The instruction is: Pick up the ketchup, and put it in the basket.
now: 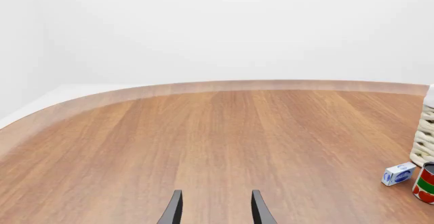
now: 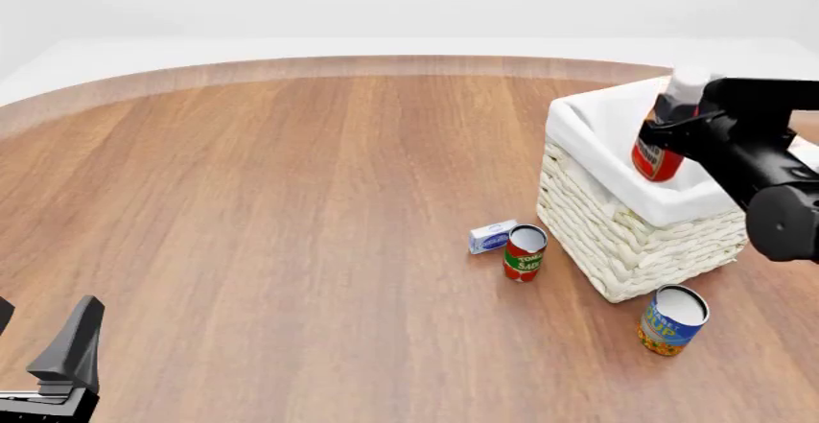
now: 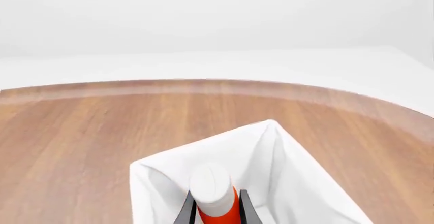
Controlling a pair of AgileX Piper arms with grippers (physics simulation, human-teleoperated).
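Observation:
The ketchup (image 2: 661, 145) is an orange-red bottle with a white cap, held upright over the inside of the basket (image 2: 615, 222). My right gripper (image 2: 676, 128) is shut on it just below the cap. In the right wrist view the white cap (image 3: 211, 183) stands between the fingers (image 3: 188, 211), above the basket's white cloth liner (image 3: 285, 173). My left gripper (image 2: 38, 346) is open and empty at the near left of the table; its fingers (image 1: 173, 209) show over bare wood. The basket's wicker edge (image 1: 424, 142) shows in the left wrist view.
A red-and-green tomato sauce can (image 2: 524, 252) and a small white-and-blue box (image 2: 492, 236) stand just left of the basket. A blue-and-yellow can (image 2: 672, 319) stands in front of it. The can (image 1: 425, 183) and box (image 1: 398, 173) also show in the left wrist view.

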